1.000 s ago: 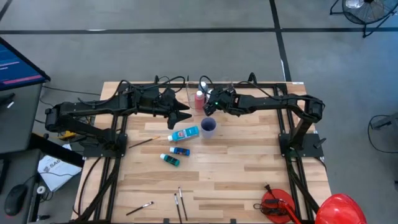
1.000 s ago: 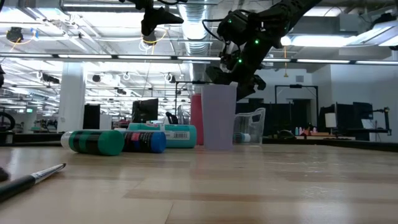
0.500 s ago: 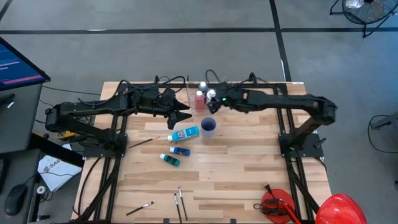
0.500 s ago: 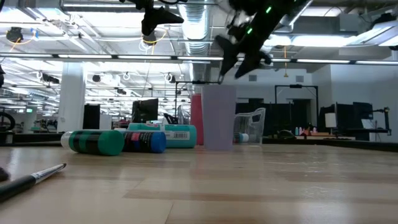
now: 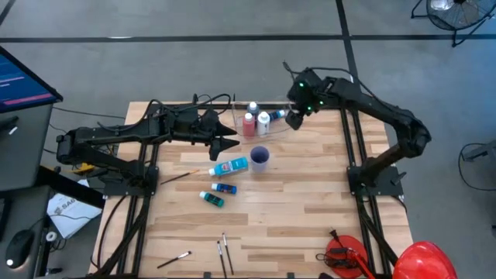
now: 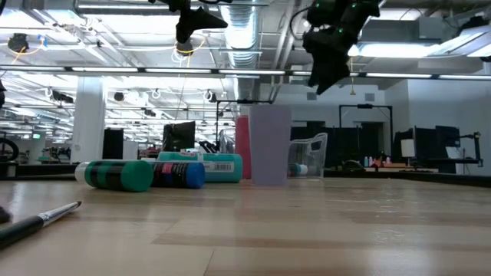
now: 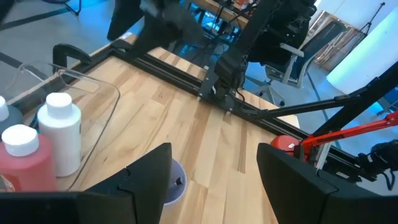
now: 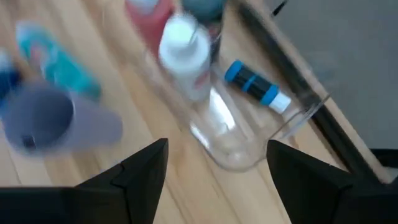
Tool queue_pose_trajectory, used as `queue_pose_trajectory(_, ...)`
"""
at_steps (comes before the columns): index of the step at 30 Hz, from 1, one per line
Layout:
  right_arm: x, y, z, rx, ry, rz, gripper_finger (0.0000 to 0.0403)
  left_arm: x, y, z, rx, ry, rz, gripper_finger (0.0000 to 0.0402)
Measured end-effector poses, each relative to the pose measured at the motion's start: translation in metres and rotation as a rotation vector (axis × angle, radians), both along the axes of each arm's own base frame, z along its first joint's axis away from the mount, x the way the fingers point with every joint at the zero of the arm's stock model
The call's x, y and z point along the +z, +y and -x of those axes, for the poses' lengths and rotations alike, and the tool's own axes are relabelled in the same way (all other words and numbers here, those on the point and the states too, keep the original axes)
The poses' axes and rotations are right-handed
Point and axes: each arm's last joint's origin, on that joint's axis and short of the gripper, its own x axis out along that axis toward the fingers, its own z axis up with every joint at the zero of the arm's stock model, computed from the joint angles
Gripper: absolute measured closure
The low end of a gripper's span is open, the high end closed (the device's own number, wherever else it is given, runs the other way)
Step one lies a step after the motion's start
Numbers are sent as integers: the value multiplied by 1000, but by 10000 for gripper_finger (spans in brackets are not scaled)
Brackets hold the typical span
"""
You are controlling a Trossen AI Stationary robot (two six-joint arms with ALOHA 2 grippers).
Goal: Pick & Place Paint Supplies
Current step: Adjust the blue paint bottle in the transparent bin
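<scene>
**Right claw pulls clear of the tub**

Having drawn back and risen, the right claw [image 5: 295, 118] hangs wide and empty beside the clear tub [image 5: 280, 125]. Below it, inside, stand red bottle [image 5: 249, 122] and white bottle [image 5: 263, 118]; three tubes wait on the surface [image 5: 310, 201] beneath the wide, idle left claw [image 5: 231, 142].

Free room and obstacles, high view.
Table right of centre lies bare; centre crowded by cup [image 5: 260, 157], three tubes [image 5: 229, 167], tub [image 5: 263, 122] at upper centre; brushes [image 5: 225, 252] along lower edge.
</scene>
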Motion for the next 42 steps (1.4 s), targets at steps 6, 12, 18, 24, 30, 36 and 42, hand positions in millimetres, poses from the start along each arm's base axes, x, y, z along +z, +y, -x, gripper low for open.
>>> queue_pose_trajectory(6, -12, -16, -15, 187, 133, 31, 150, 0, 1, 0, 14, 1, -18, 172)
queue_pose_trajectory(12, -44, -37, -42, 240, 250, -21, 194, 0, 1, 0, 40, 2, -27, 172)
queue_pose_trajectory(18, -63, -49, -58, 336, 295, -27, 237, 0, 4, 1, 64, 3, -30, 172)
queue_pose_trajectory(24, -69, -56, -61, 400, 313, 31, 264, 0, 4, 1, 67, 4, -31, 172)
queue_pose_trajectory(30, -73, -67, -56, 441, 386, 97, 275, 0, 5, 1, 87, 7, -44, 172)
queue_pose_trajectory(36, -73, -69, -57, 425, 392, 129, 275, 0, 5, 1, 87, 7, -46, 172)
queue_pose_trajectory(42, -71, -72, -61, 397, 343, 158, 276, 0, 5, 1, 79, 10, -68, 172)
